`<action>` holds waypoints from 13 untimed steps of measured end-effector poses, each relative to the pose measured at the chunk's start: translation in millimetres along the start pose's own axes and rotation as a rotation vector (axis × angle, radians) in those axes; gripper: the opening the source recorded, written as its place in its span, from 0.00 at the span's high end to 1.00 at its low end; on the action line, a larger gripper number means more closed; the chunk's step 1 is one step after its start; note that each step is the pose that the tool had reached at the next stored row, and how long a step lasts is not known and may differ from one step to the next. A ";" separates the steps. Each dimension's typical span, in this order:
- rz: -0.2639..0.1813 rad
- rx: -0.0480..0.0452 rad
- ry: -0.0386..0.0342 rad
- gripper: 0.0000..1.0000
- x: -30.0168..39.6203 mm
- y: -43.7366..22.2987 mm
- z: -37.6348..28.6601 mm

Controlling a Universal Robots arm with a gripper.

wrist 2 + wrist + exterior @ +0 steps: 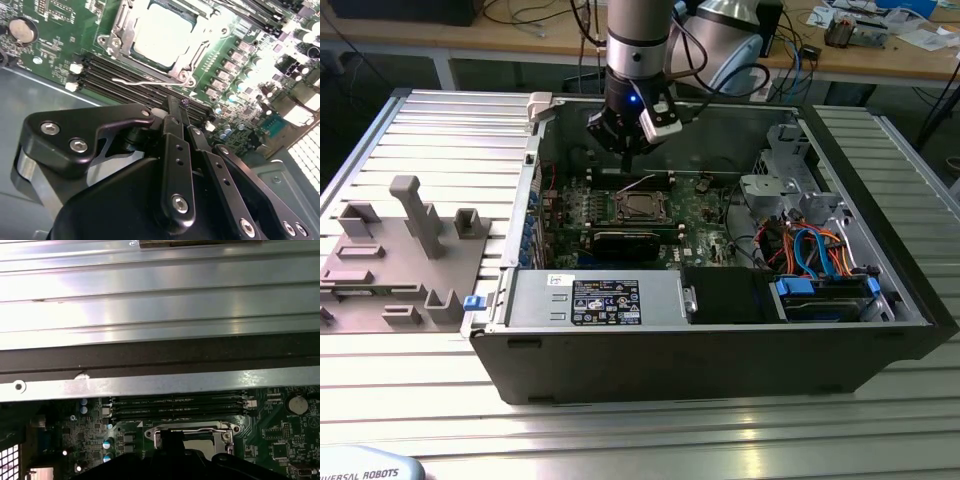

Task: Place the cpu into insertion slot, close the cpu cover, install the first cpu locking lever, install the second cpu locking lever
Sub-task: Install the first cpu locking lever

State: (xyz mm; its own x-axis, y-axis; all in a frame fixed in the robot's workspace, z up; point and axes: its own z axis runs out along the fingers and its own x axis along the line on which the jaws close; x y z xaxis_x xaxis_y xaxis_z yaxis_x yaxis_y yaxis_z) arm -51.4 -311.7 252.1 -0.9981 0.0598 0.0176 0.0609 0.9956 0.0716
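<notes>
From where I sit, the nearest thing is the PC case (720,340) lying open on the ribbed desk (440,400). Inside it, the cpu (162,36) already sits in the slot (642,208), with the cover (122,27) closed down around it as a silver frame. A thin wire lever (145,80) stands loose beside the cover, on the side toward the memory slots (125,75); I judge it is not latched yet.

My worry is that lever. It is thin and springy, and if the hand comes at it off-line the wire could slip past the tips and snap back, or the tips could scrape the memory slots, which lie close beside it. Pressing on the cover's edge instead could stress the slot underneath.

The hand (179,107) hangs above the cover, over the edge of the slot farthest from the case's front wall, pointing almost straight down from a vertical arm (638,40). Its fingers (172,125) are drawn together, tips meeting, and grip nothing. They are apart from the lever, not touching it.
</notes>
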 end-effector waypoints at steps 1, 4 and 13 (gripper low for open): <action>0.000 0.0000 0.0004 0.89 -2.3 0.1 0.0; 0.000 0.0000 0.0014 0.89 -6.9 0.4 0.0; 0.000 0.0000 0.0014 0.89 -7.1 0.4 0.0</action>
State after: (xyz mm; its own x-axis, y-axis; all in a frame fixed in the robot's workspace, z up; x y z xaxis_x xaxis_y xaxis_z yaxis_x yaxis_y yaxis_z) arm -44.3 -311.7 252.1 -0.9980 0.0598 0.0191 0.0611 0.9956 0.0716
